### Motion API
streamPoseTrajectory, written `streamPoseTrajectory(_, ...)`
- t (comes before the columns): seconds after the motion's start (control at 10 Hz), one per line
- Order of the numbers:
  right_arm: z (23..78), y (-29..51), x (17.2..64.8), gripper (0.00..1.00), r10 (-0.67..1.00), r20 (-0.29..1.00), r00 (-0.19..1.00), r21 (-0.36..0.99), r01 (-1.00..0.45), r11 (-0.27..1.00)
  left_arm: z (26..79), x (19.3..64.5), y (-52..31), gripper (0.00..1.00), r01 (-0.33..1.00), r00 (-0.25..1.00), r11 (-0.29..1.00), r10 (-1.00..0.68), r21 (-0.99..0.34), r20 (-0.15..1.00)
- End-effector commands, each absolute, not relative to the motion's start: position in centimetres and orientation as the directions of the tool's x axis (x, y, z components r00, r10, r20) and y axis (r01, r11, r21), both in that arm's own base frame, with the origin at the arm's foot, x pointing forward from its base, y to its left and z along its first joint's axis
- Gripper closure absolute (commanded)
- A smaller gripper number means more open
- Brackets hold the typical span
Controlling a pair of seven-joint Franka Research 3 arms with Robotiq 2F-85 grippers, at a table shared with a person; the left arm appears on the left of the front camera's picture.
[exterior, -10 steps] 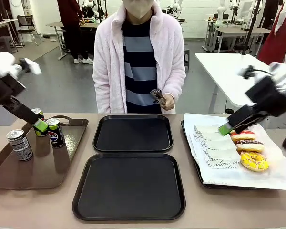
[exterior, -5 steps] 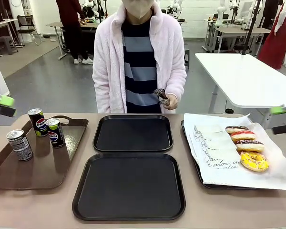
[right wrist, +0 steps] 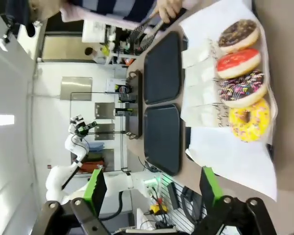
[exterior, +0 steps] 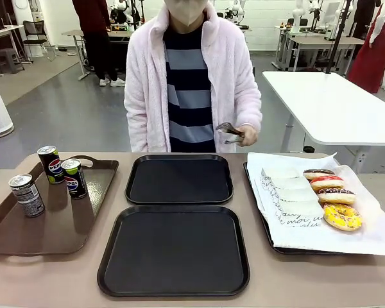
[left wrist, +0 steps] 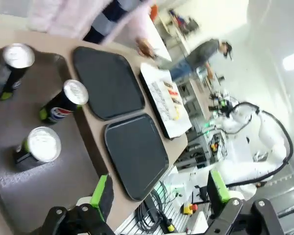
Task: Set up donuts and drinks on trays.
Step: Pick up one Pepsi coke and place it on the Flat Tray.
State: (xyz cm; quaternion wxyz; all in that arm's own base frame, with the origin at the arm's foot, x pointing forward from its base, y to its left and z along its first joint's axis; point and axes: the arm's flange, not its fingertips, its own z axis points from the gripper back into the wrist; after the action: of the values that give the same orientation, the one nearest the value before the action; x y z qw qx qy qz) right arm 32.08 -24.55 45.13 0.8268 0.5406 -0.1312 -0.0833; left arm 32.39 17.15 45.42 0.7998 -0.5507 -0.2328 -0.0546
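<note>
Two black trays lie bare in the middle of the table, the far tray (exterior: 179,179) and the near tray (exterior: 174,249). Three drinks cans (exterior: 74,178) stand on a brown tray (exterior: 51,224) at the left. Several iced donuts (exterior: 333,196) lie in a row on white paper at the right, with white sleeves (exterior: 289,191) beside them. In the left wrist view my left gripper (left wrist: 159,192) hangs open high up, off to the left of the cans (left wrist: 63,102). In the right wrist view my right gripper (right wrist: 153,188) hangs open high up, off to the right of the donuts (right wrist: 242,89). Both grippers hold nothing.
A person in a pink jacket stands at the far side and holds metal tongs (exterior: 230,133) near the paper-lined tray (exterior: 263,212). A white table (exterior: 327,102) stands behind at the right. Black trays also show in the wrist views (left wrist: 134,154) (right wrist: 162,137).
Both arms have pulled back, the left one leftward from the cans and the right one rightward from the donuts. The person's hand with the tongs has shifted right.
</note>
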Motion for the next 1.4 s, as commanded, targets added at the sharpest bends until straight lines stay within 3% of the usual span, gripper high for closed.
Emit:
streamPoseTrajectory(0.0,44.8,-26.2,31.8,0.00,-0.239,0.134,0.962,0.890,-0.011,0.456,45.0,32.3,19.3,0.00,0.309,0.877,0.385,0.237,-0.870,0.417)
streamPoseTrajectory(0.4,45.0,-26.5,31.3,0.00,-0.262,0.145,0.954,0.866,0.005,0.501,45.4,30.6,21.1,0.00,0.232,0.877,0.453,0.286,-0.861,0.386)
streamPoseTrajectory(0.5,44.8,-27.2,31.2,0.00,-0.289,0.121,0.950,0.890,0.025,0.455,44.2,30.9,21.6,0.00,0.244,0.880,0.416,0.285,-0.876,0.381)
streamPoseTrajectory(1.3,44.8,-27.2,31.2,0.00,-0.289,0.121,0.950,0.890,0.025,0.455,44.2,30.9,21.6,0.00,0.244,0.880,0.416,0.285,-0.876,0.381)
